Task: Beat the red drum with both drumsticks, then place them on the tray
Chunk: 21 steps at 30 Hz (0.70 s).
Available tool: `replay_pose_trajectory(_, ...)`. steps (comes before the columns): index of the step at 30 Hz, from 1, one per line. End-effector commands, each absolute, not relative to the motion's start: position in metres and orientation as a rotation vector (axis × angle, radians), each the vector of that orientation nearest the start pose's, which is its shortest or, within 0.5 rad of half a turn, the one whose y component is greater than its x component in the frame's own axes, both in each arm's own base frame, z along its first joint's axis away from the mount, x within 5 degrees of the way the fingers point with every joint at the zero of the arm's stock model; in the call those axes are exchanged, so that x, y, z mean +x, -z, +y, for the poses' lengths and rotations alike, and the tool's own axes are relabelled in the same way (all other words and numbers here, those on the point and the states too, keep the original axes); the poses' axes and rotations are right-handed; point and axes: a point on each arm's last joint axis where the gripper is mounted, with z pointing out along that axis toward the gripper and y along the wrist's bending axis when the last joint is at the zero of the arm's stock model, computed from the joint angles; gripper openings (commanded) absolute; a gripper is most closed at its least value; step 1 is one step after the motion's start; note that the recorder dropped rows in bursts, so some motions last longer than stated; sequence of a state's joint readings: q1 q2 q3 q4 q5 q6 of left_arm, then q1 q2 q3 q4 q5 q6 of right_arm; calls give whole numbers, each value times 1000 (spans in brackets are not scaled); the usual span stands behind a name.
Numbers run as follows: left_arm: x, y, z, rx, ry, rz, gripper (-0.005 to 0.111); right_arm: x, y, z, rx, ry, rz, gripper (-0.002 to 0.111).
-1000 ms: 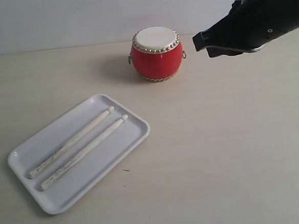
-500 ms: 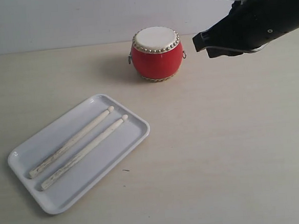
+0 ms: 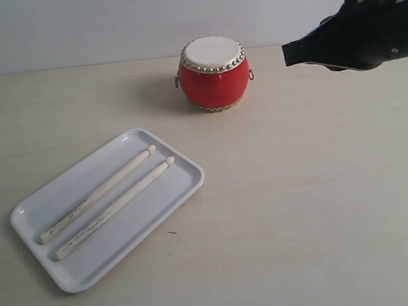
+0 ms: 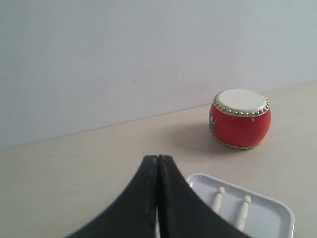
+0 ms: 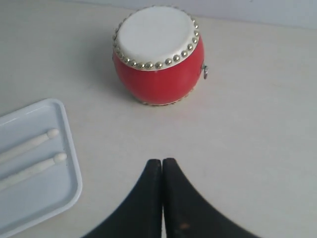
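The red drum [image 3: 214,74] [image 4: 240,120] [image 5: 157,55] stands upright near the table's back edge, cream skin up. Both drumsticks [image 3: 98,193] [image 3: 114,208] lie side by side in the white tray [image 3: 182,188] at the front left, rounded tips toward the drum. Their tips also show in the tray in the left wrist view [image 4: 217,198] and the right wrist view [image 5: 30,142]. My right gripper [image 3: 286,54] [image 5: 162,161] hovers to the right of the drum, shut and empty. My left gripper [image 4: 158,158] is shut and empty; it lies outside the exterior view.
The pale wooden table [image 3: 299,209] stretches bare to the right of the tray. A plain white wall [image 3: 76,22] rises behind the drum.
The right arm has drawn back to the right, away from the drum. Drum, tray and sticks have not moved.
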<state>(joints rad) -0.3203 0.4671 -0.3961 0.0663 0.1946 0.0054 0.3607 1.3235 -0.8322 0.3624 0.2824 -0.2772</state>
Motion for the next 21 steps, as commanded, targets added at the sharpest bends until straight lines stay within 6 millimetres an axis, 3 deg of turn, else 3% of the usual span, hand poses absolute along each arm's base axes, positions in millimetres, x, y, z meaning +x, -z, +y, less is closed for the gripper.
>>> replay_pose_trajectory(1, 100, -294, -31, 324, 173, 1721, 0, 223, -280, 88, -339, -312, 2085, 0)
replay_pose_trajectory(7, 100, -294, -31, 324, 173, 1721, 0, 161, -285, 60, -283, -294, 1870, 0)
replay_pose_trajectory(11, 100, -294, -31, 324, 173, 1721, 0, 123, -274, 35, -197, -250, 1770, 0)
replay_pose_trajectory(16, 100, -294, -31, 324, 173, 1721, 0, 93, -248, 13, -64, -151, 1699, 0)
replay_pose_trajectory(21, 100, -294, -31, 324, 173, 1721, 0, 75, -219, 3, 16, -81, 1665, 0)
